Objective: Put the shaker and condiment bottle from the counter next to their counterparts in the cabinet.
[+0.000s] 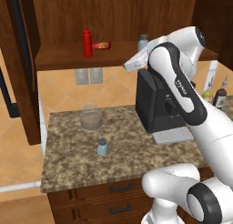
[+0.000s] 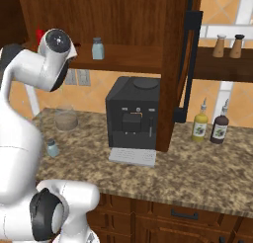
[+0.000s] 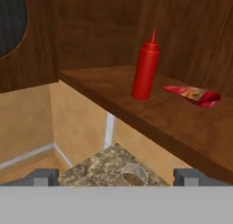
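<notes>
The squat red condiment bottle with its yellow-orange patch lies on its side on the cabinet shelf, just right of the tall red squeeze bottle. One pale blue-grey shaker stands on the granite counter. Its twin stands further right on the shelf. My gripper is open and empty. It hangs in front of the shelf, a little above its edge, facing the two red bottles.
A glass jar stands on the counter behind the shaker. A black coffee machine sits to the right under the shelf. Further right are two bottles and an open cabinet door.
</notes>
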You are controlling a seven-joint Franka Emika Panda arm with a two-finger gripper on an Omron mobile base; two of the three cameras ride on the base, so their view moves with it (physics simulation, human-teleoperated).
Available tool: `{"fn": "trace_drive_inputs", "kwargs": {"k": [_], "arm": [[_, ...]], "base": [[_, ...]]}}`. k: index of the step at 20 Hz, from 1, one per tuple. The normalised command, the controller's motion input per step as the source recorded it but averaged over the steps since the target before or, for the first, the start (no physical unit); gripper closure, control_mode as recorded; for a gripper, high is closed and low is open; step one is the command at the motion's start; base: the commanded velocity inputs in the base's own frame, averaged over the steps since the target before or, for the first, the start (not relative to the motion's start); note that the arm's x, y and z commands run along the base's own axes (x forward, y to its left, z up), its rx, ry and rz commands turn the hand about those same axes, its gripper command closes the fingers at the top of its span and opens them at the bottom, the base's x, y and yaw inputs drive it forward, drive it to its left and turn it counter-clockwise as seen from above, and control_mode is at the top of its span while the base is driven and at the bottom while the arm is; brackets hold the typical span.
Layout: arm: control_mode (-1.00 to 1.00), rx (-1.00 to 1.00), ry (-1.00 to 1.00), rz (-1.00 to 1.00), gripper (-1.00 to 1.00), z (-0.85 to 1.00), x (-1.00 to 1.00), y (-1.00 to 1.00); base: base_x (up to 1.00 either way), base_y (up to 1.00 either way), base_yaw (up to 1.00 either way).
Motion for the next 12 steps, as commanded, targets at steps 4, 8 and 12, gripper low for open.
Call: {"fn": "trace_drive_inputs", "kwargs": {"k": [4, 8, 12], "arm": [[-1.00, 0.04, -0.01, 0.15, -1.00, -0.38, -0.83, 0.00], [-1.00, 0.18, 0.00, 0.19, -1.00, -0.67, -0.99, 0.00], [-1.00, 0.24, 0.00, 0.19, -1.00, -0.70, -0.98, 0.00]], "base": [[0.00, 0.00, 0.00], [0.00, 0.00, 0.00], [0.00, 0.00, 0.00]]}}
